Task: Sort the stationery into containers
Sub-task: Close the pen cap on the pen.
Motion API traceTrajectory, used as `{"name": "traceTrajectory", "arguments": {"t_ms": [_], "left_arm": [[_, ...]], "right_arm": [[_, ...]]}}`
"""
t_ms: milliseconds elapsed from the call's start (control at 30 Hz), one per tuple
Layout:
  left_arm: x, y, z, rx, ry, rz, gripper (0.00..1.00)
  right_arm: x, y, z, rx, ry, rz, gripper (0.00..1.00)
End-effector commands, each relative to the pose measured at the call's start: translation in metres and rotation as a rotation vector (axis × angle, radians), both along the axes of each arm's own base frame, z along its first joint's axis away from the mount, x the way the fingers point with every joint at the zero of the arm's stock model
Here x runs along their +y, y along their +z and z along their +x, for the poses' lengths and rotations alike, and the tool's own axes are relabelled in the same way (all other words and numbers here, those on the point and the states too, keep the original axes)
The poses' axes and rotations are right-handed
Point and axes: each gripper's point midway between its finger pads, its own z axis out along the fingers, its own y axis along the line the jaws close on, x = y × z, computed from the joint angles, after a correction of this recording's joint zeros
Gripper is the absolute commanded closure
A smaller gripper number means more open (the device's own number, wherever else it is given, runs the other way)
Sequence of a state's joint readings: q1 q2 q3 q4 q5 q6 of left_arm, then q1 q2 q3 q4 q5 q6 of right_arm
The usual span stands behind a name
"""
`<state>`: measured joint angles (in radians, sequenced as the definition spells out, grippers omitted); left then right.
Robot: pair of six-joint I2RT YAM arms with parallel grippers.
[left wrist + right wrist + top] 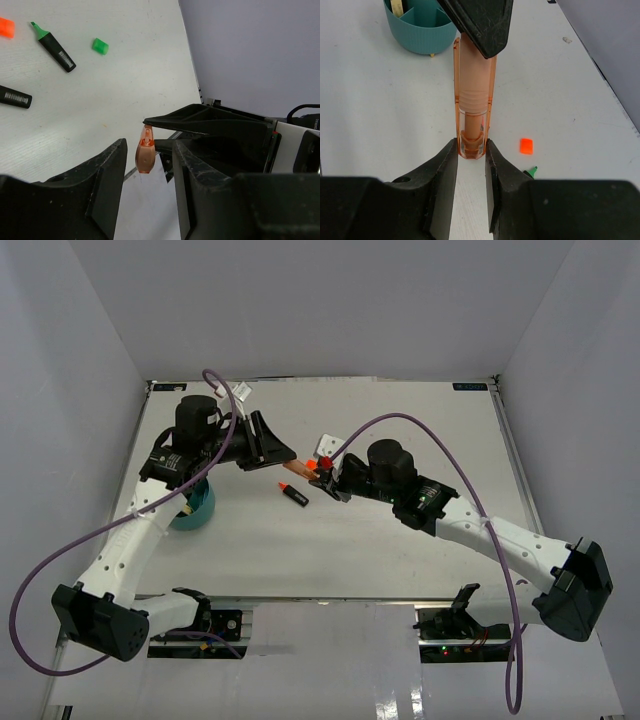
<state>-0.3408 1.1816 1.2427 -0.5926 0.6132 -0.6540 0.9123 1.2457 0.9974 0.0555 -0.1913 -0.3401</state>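
Top external: teal tub (203, 506) at left on the table (400, 550), partly under the left arm. Left gripper (272, 448) has its jaws apart; the left wrist view shows a gap on each side of the translucent orange pen (299, 471) between its fingers. Pen is held off the table, well apart from the tub. Black marker with orange cap (293, 493) lies just below it. Right gripper (325, 478) is clamped on the pen's near end. Green marker (52, 45) and green square (100, 46) lie loose.

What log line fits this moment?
handover | right jaws: shut on orange pen | left jaws: open around it | teal tub: pen not in
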Motion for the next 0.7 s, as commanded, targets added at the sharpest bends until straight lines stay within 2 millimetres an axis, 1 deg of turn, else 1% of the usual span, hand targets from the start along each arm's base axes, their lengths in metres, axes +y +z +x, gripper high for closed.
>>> {"name": "traceTrajectory", "arguments": {"t_ms": [0,100,133,333,367,467,567,667], "left_arm": [[-0.001,0.016,0.003,-0.072,-0.012,-0.003,0.49],[-0.001,0.014,0.002,-0.074,-0.018,0.001,0.54],[-0.001,0.014,0.002,-0.075,-0.020,0.001,0.58],[-0.001,0.012,0.002,-0.080,-0.025,0.008,0.69],[-0.002,0.012,0.001,-0.080,-0.027,0.008,0.73],[-0.002,0.010,0.000,-0.079,-0.033,0.011,0.76],[-0.001,0.006,-0.002,-0.078,-0.036,0.017,0.76],[-0.001,0.003,-0.003,-0.071,-0.035,0.021,0.76]], "right_arm": [[0.008,0.025,0.000,-0.053,0.021,0.059,0.91],[0.009,0.025,0.001,-0.054,0.023,0.058,0.91],[0.009,0.025,0.001,-0.056,0.022,0.057,0.91],[0.010,0.028,0.001,-0.057,0.028,0.061,0.91],[0.011,0.028,0.001,-0.056,0.027,0.062,0.91],[0.012,0.032,0.001,-0.063,0.032,0.069,0.92],[0.014,0.043,0.002,-0.067,0.036,0.084,0.92],[0.016,0.058,0.002,-0.084,0.040,0.109,0.92]]}}
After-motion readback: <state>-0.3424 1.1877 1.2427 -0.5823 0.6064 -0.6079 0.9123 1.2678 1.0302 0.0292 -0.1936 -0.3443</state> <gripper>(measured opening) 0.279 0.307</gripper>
